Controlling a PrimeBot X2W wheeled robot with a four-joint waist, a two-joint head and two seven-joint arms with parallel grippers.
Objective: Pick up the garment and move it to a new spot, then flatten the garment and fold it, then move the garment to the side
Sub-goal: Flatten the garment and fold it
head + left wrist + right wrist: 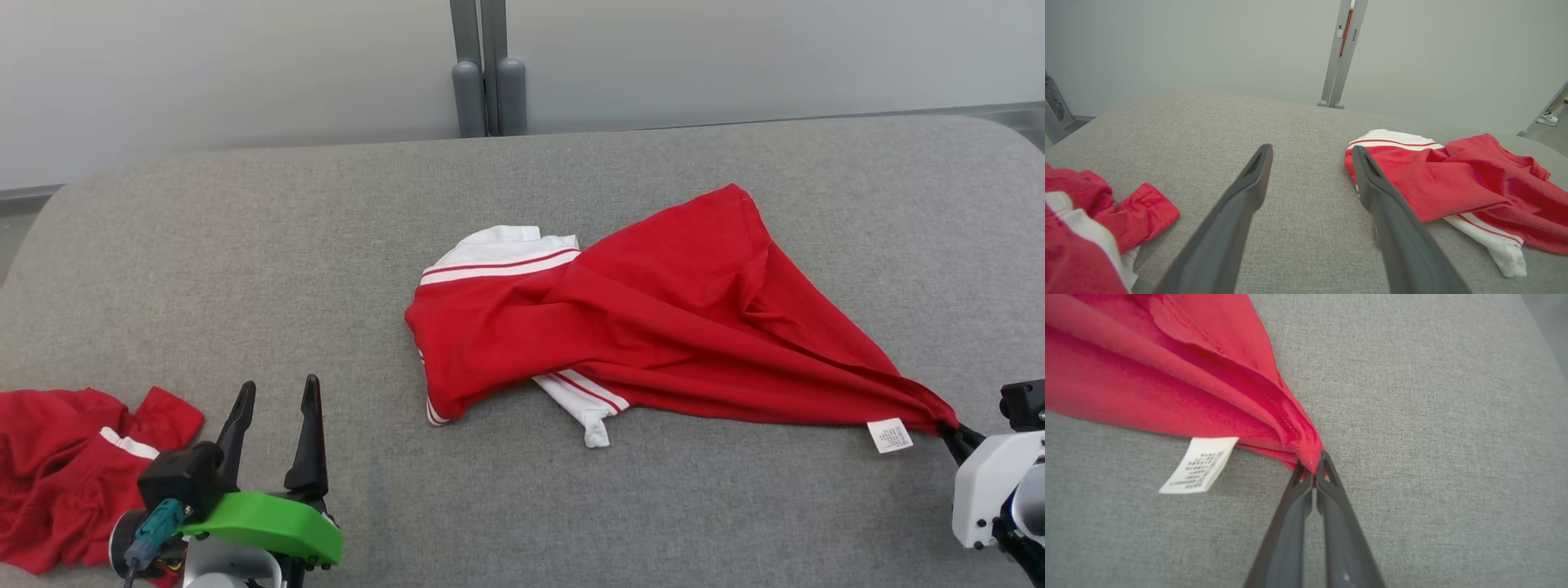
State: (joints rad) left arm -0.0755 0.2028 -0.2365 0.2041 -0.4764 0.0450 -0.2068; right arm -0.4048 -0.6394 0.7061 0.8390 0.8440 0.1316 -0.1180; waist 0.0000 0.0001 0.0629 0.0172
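Note:
A red garment with white striped trim (653,318) lies rumpled across the middle of the grey cushioned surface, stretched to a point at the lower right. My right gripper (947,429) is shut on that pointed corner (1310,459), right beside the white care label (1200,463). My left gripper (277,400) stands open at the lower left with nothing between its fingers (1249,179). The garment (1453,183) lies to the right of the left gripper, apart from it.
A second red and white garment (65,474) lies bunched at the lower left edge, close beside my left gripper, and it is also seen as a crumpled heap (1094,228). Grey posts (488,90) stand behind the surface against a pale wall.

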